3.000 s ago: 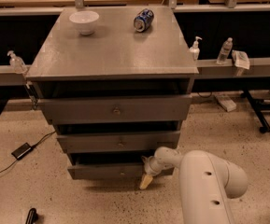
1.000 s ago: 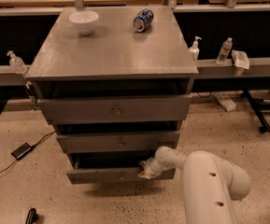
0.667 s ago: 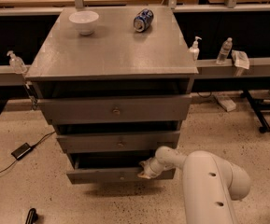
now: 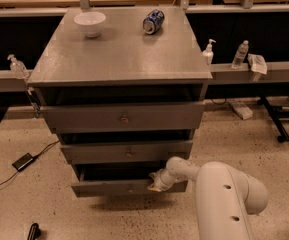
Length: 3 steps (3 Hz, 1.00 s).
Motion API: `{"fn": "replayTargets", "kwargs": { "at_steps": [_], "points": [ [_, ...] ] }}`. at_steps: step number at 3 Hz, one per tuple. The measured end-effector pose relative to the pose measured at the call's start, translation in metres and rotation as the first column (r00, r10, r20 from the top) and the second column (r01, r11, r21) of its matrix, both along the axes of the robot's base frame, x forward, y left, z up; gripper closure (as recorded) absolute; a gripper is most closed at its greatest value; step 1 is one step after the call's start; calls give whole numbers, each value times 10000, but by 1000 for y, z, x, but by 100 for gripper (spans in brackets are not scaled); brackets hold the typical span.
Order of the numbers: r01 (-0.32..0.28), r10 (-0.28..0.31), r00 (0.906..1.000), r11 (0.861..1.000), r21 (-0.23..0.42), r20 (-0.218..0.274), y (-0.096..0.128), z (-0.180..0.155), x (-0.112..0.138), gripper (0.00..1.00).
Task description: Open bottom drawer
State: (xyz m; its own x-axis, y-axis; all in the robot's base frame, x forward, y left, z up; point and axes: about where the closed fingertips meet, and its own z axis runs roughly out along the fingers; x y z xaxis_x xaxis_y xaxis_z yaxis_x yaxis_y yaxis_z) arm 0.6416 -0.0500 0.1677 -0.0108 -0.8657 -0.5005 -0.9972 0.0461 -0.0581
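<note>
The bottom drawer, lowest in the cabinet, is sitting slightly pulled out. The gripper is pressing at its front, right of the knob; whether it is grasping cannot be told. The drawer front is running left-right, so the pull lies straight outward.

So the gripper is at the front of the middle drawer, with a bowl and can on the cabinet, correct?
Not quite: the camera view shows the gripper at the front of the bottom drawer; the bowl and can are on the cabinet.
</note>
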Motion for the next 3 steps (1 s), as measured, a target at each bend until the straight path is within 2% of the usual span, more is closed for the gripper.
{"fn": "replayTargets", "kwargs": {
  "at_steps": [2,3],
  "points": [
    [-1,1,10000,10000,0,-1,0,0,0,34],
    [-3,3,10000,10000,-4,-10,1,-1,-1,3]
  ]
}}
